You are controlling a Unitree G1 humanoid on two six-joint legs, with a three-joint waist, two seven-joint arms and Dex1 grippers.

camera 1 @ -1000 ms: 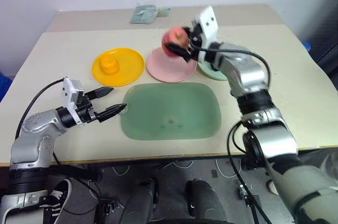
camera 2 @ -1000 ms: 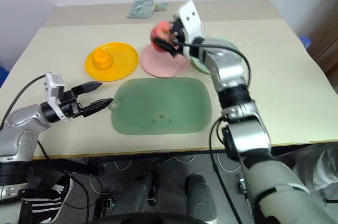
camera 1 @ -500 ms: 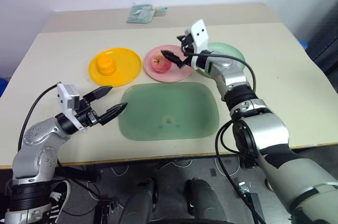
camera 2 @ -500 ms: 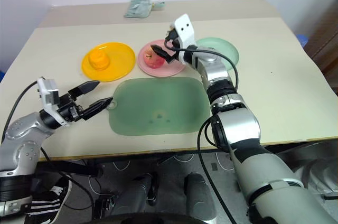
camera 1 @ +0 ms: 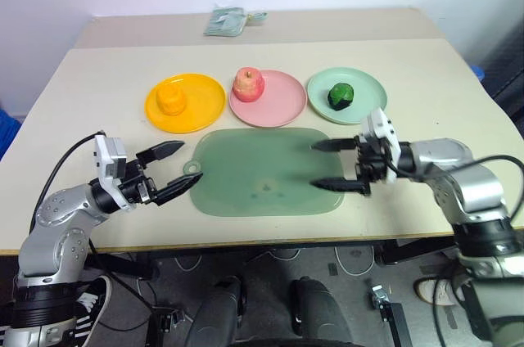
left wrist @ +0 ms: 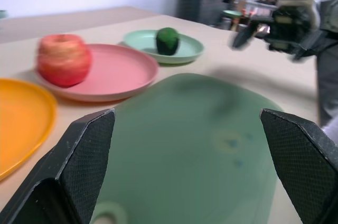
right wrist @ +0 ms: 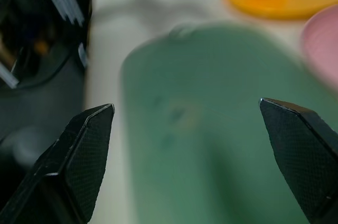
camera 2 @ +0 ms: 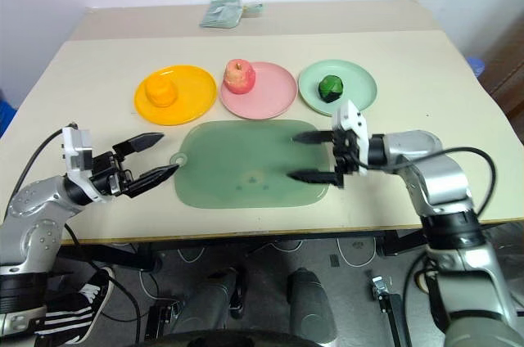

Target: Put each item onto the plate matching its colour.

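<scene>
Apple (camera 1: 248, 83) on pink plate (camera 1: 282, 105), left pincer (camera 1: 173, 169) and right pincer (camera 1: 329, 164) spread wide, empty

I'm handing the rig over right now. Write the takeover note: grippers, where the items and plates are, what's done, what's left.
Left gripper: open, empty, level at the left edge of the green mat.
Right gripper: open, empty, level over the mat's right edge, pointing left.
Yellow-orange pepper sits on the yellow plate.
Pink-red apple sits on the pink plate, near its left rim.
Dark green vegetable sits on the mint plate.
Done: all three items lie on matching plates.
Left: no sorting remains that I can see; the mat holds no item. Probably just park the arms.
</scene>
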